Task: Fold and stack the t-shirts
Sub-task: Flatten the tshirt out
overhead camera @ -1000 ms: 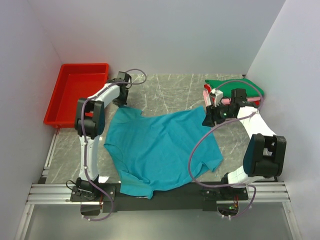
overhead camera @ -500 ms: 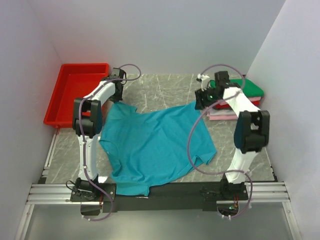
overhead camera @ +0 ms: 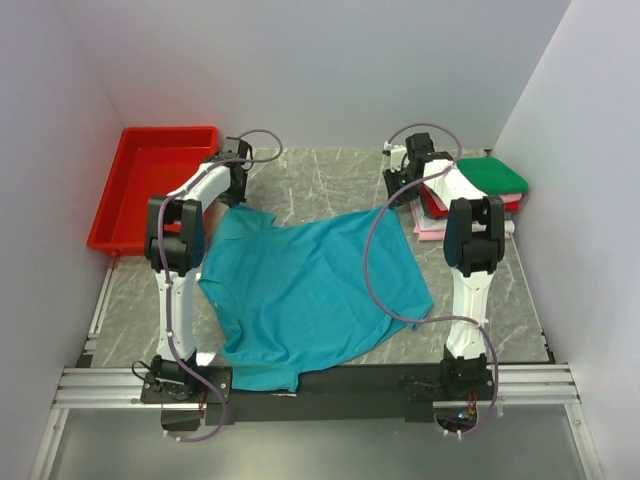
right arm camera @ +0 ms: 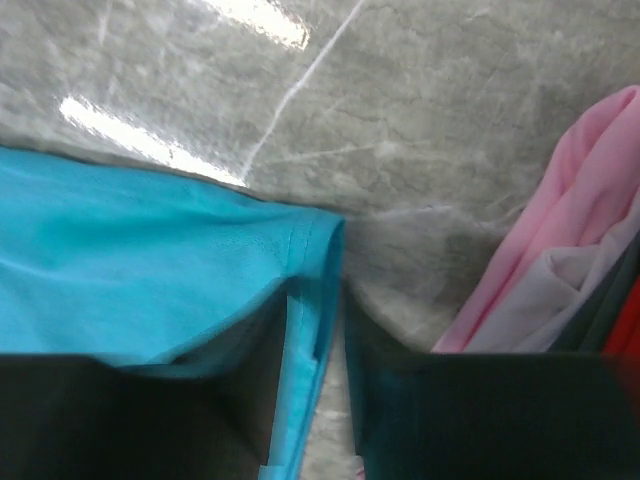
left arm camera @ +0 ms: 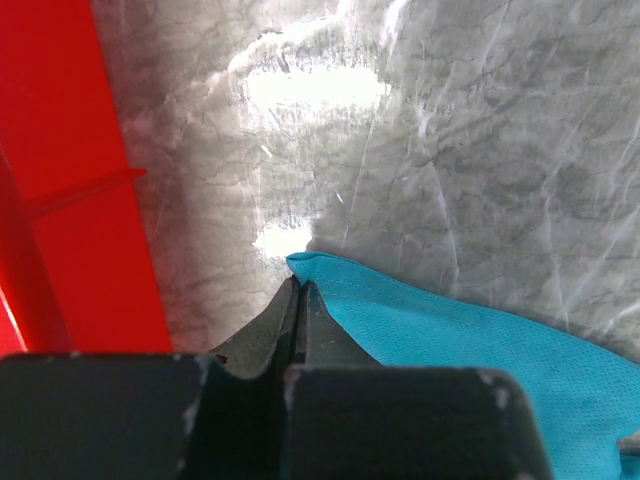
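You see the teal shirt (overhead camera: 310, 290) spread on the table (overhead camera: 330, 175) between the arms. The left gripper (left arm camera: 299, 288) is clamped tight on the shirt's far left corner. The right gripper (right arm camera: 316, 330) is closing on the far right corner, with cloth between its still-open jaws. The stack (overhead camera: 485, 185), green on top, lies just beside the right gripper.
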Controlling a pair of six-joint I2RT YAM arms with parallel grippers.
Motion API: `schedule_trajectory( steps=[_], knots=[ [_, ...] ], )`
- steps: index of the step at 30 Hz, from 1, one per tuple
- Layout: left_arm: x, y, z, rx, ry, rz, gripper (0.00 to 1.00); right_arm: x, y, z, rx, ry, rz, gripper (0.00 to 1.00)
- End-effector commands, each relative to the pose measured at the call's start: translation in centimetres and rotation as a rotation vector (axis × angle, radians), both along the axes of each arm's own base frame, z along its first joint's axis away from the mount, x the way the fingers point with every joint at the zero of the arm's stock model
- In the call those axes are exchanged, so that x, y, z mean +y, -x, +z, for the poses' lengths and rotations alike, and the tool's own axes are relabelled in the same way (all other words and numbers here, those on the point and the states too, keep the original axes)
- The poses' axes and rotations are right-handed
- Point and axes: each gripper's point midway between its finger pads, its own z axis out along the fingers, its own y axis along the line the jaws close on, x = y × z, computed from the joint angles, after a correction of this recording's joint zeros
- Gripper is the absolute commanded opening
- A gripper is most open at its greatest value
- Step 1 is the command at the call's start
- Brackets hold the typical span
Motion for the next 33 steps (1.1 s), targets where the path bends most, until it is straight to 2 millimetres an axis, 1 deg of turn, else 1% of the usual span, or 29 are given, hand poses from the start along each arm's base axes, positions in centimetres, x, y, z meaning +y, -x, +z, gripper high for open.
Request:
schedule_trajectory(
  steps=[1, 2, 3, 4, 5, 6, 7, 8, 10, 11, 14, 16, 18, 19, 20, 21, 22, 23, 24, 25, 26, 28, 29, 31, 32, 33],
  knots=[
    [-0.7, -0.7, 2.8, -0.069, 0.045, 0.004, 0.00, -0.6, 0.5, 0.5, 0.012, 0.025, -0.009, 0.20],
    [-0.7, -0.6, 2.8, -0.070, 0.047, 0.005, 0.00, -0.8, 1.3, -0.2, 0.036, 0.032, -0.007, 0.14],
    [-0.7, -0.6, 2.8, -0.069, 0.046, 0.004, 0.00, -1.0, 1.5, 0.6, 0.016, 0.040, -0.006, 0.08],
    [-0.8, -0.4, 2.7, -0.068, 0.048, 0.001, 0.00, -1.2, 1.9, 0.6, 0.012, 0.053, 0.001, 0.01],
    [-0.8, -0.5, 2.9, -0.074, 0.051, -0.002, 0.00, -1.7, 3.1, -0.2, 0.034, 0.078, 0.002, 0.00],
    [-0.8, -0.5, 3.0, -0.077, 0.051, -0.004, 0.00, -2.0, 3.3, 0.9, 0.005, 0.086, 0.001, 0.00],
    [-0.8, -0.5, 3.0, -0.076, 0.052, -0.004, 0.00, -2.2, 3.7, 0.9, 0.003, 0.098, 0.012, 0.00],
    [-0.9, -0.5, 3.0, -0.074, 0.055, -0.005, 0.00, -2.4, 4.8, 0.8, 0.017, 0.106, 0.020, 0.00],
    [-1.0, -0.6, 3.2, -0.077, 0.060, -0.004, 0.00, -2.8, 5.9, 0.4, 0.039, 0.118, 0.038, 0.00],
    [-1.0, -0.5, 3.2, -0.075, 0.058, -0.006, 0.00, -3.0, 6.8, 0.0, 0.055, 0.124, 0.044, 0.00],
    [-1.0, -0.4, 3.0, -0.072, 0.059, -0.007, 0.00, -3.3, 7.9, -0.6, 0.071, 0.135, 0.052, 0.00],
    [-1.1, -0.5, 3.1, -0.072, 0.065, -0.009, 0.00, -3.4, 7.9, -0.3, 0.055, 0.136, 0.059, 0.00],
    [-1.1, -0.5, 3.2, -0.074, 0.064, -0.008, 0.00, -3.1, 7.3, 0.8, 0.013, 0.123, 0.069, 0.02],
    [-1.0, -0.4, 3.1, -0.071, 0.061, -0.010, 0.00, -2.9, 7.1, 1.3, 0.001, 0.109, 0.071, 0.07],
    [-1.0, -0.4, 3.2, -0.074, 0.060, -0.011, 0.00, -2.6, 6.2, 2.4, -0.034, 0.097, 0.074, 0.11],
    [-1.0, -0.4, 3.1, -0.073, 0.060, -0.009, 0.00, -2.3, 5.7, 3.0, -0.048, 0.083, 0.078, 0.21],
    [-1.0, -0.4, 3.2, -0.075, 0.059, -0.012, 0.00, -1.7, 5.3, 3.6, -0.061, 0.055, 0.086, 0.26],
    [-0.9, -0.4, 3.1, -0.072, 0.057, -0.011, 0.00, -1.3, 4.1, 4.5, -0.087, 0.040, 0.083, 0.29],
    [-1.0, -0.4, 3.1, -0.073, 0.057, -0.010, 0.00, -1.1, 3.5, 4.8, -0.097, 0.027, 0.082, 0.35],
    [-0.9, -0.4, 3.1, -0.070, 0.055, -0.010, 0.00, -0.8, 3.0, 5.0, -0.098, 0.015, 0.068, 0.37],
    [-0.9, -0.4, 3.0, -0.068, 0.056, -0.011, 0.00, -0.5, 1.8, 5.2, -0.113, 0.007, 0.064, 0.39],
    [-0.8, -0.3, 3.0, -0.066, 0.055, -0.010, 0.00, -0.2, 0.9, 5.0, -0.103, -0.005, 0.044, 0.44],
    [-0.9, -0.4, 3.0, -0.068, 0.055, -0.012, 0.00, -0.3, -0.1, 4.7, -0.103, -0.001, 0.034, 0.45],
    [-0.9, -0.4, 3.0, -0.069, 0.054, -0.013, 0.00, -0.2, -0.7, 4.2, -0.086, -0.001, 0.017, 0.49],
    [-1.0, -0.3, 2.9, -0.067, 0.056, -0.013, 0.00, -0.2, -1.4, 3.8, -0.083, 0.000, 0.010, 0.50],
    [-0.9, -0.3, 3.0, -0.066, 0.055, -0.014, 0.00, -0.3, -1.4, 3.5, -0.068, 0.003, 0.003, 0.52]
  ],
)
